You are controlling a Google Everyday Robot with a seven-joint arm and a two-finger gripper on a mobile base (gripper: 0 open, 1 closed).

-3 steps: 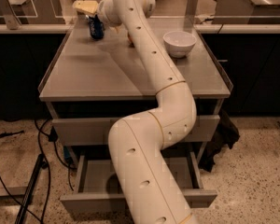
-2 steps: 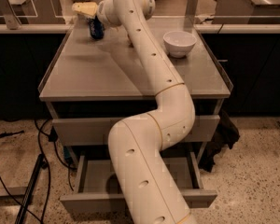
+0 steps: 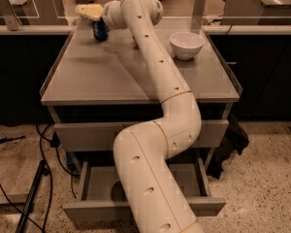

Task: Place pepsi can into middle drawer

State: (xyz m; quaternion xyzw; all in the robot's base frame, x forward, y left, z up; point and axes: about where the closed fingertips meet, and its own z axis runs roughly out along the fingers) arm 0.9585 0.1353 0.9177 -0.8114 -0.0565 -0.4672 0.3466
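Observation:
The pepsi can (image 3: pixel 101 31), dark blue with white lettering, stands upright at the far left of the grey cabinet top (image 3: pixel 111 76). My gripper (image 3: pixel 89 12), pale yellow at its tip, hangs in front of the can's upper part and slightly to its left, at the end of the long white arm (image 3: pixel 155 57). Below, the middle drawer (image 3: pixel 99 208) is pulled out, and its grey inside (image 3: pixel 102 186) shows to the left of the arm. My arm hides the middle of the drawer and its handle.
A white bowl (image 3: pixel 186 45) stands at the far right of the cabinet top. The drawer front above (image 3: pixel 85 136) is closed. Black cables (image 3: pixel 43 144) and a dark stand leg (image 3: pixel 31 198) lie on the floor to the left. A dark cloth (image 3: pixel 230 142) hangs at the cabinet's right side.
My gripper has turned a little near the top of the pepsi can. The can, the bowl and the drawer have not moved.

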